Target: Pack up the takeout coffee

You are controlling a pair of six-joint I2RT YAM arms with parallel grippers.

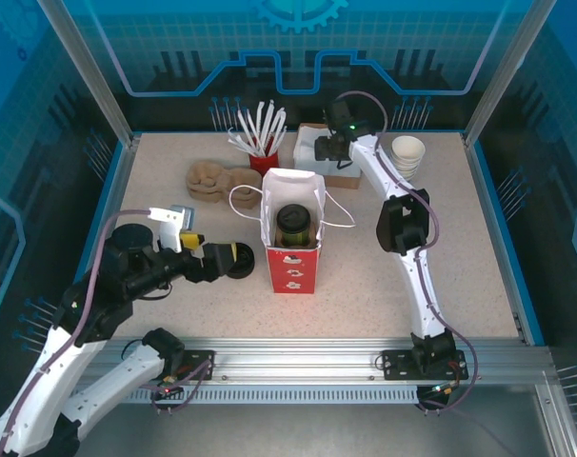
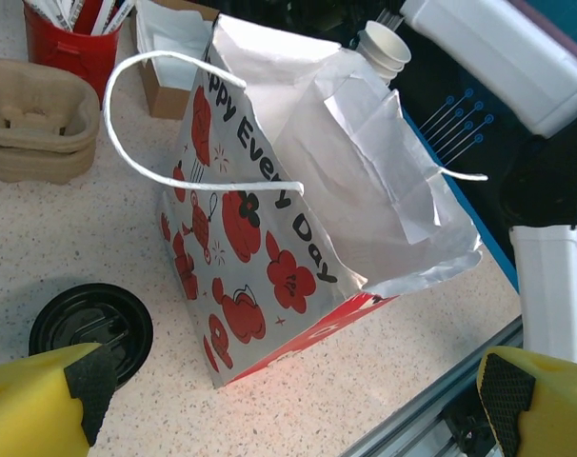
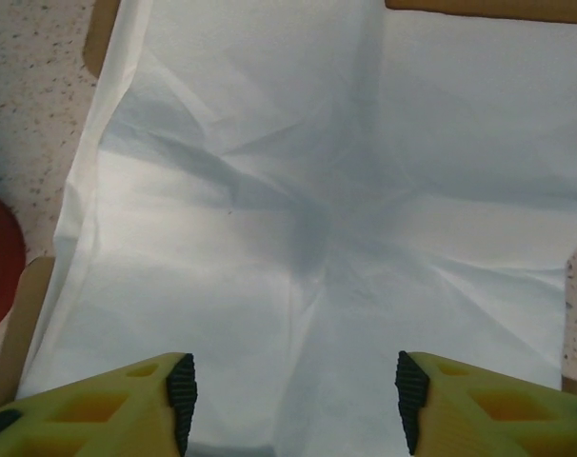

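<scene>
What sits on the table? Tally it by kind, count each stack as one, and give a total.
Paper bag: 1
Takeout coffee, inside the bag: 1
Black lid stack: 1
Cardboard carrier stack: 1
Red holder of stirrers: 1
Box of napkins: 1
White cup stack: 1
Total: 7

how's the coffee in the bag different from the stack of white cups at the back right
The coffee is dark with a black top; the cup stack is white and open-topped. The coffee is a single cup; the cup stack is several nested together. The coffee sits inside the bag; the cup stack stands out on the table. Both are round and upright.
</scene>
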